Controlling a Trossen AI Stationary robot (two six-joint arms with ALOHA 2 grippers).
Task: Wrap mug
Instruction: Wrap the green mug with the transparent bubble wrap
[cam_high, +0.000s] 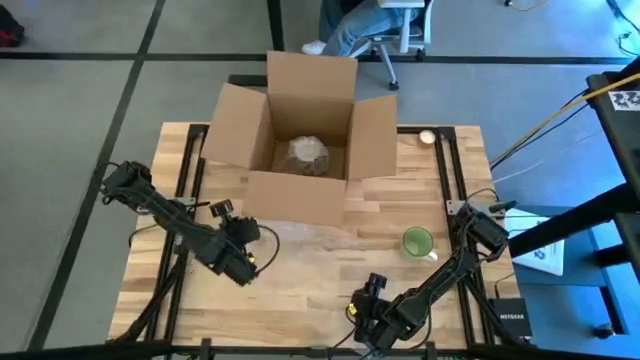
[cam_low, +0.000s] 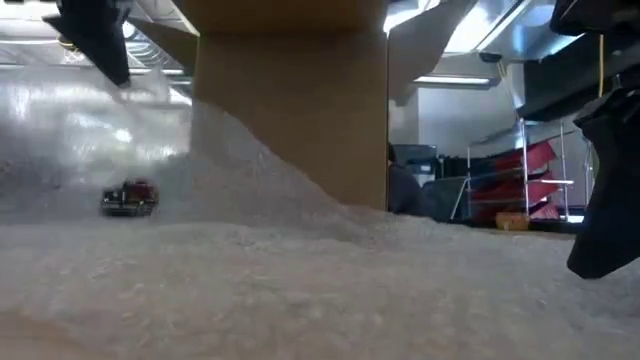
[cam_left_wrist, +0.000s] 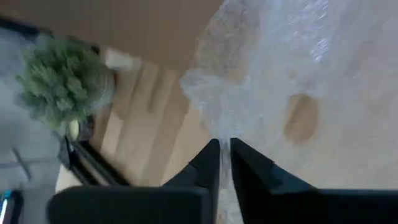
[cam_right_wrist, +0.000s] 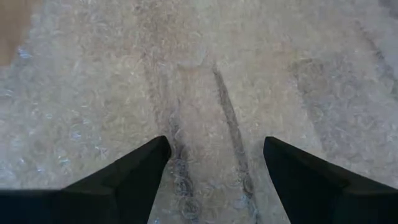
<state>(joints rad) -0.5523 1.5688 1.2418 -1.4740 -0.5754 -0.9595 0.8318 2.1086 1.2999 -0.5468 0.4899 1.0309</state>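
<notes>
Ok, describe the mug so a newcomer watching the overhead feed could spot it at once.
Start at the open cardboard box at the far middle of the wooden table. Go toward the near right, past its front wall, to bare wood beside the right arm. The mug stands there upright: small, round and green with a pale handle, the only green thing on the table.
</notes>
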